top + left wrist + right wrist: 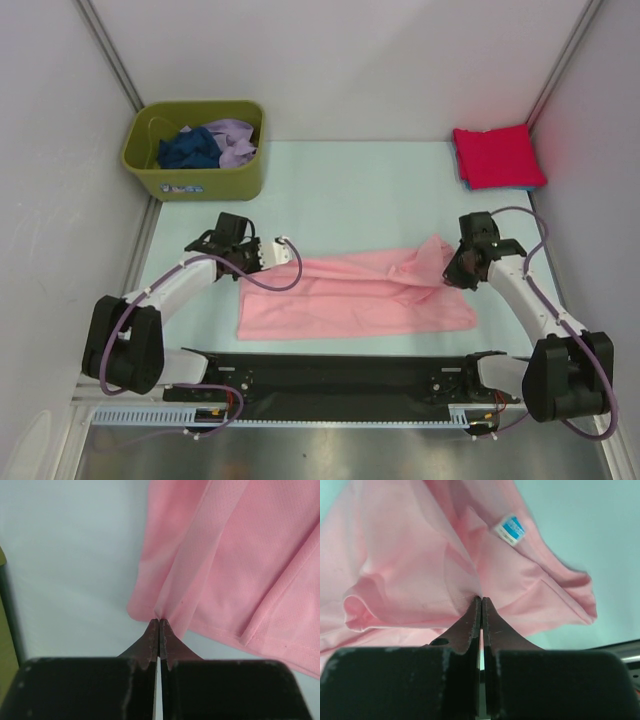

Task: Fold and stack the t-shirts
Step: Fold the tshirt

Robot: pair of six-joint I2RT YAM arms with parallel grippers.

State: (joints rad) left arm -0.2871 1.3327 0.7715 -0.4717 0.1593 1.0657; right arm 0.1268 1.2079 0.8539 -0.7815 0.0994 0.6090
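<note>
The large light pink cloth t-shirt [355,295] lies drawn out as a long band across the near middle of the pale green table [350,190], between the arms. The left gripper [159,622] is pressed together on a pinch of its left far corner; the right gripper [481,600] nips a bunched fold near the small blue label [510,529]. Holding both ends probably keeps the cloth taut for folding. A folded red cloth t-shirt [497,155] at the far right likely marks the stack.

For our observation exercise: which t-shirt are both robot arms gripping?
The large light pink cloth t-shirt, spread mid-table, pinched by the left fingers and right fingers. The folded red t-shirt and those in the olive-green plastic bin lie untouched.
</note>
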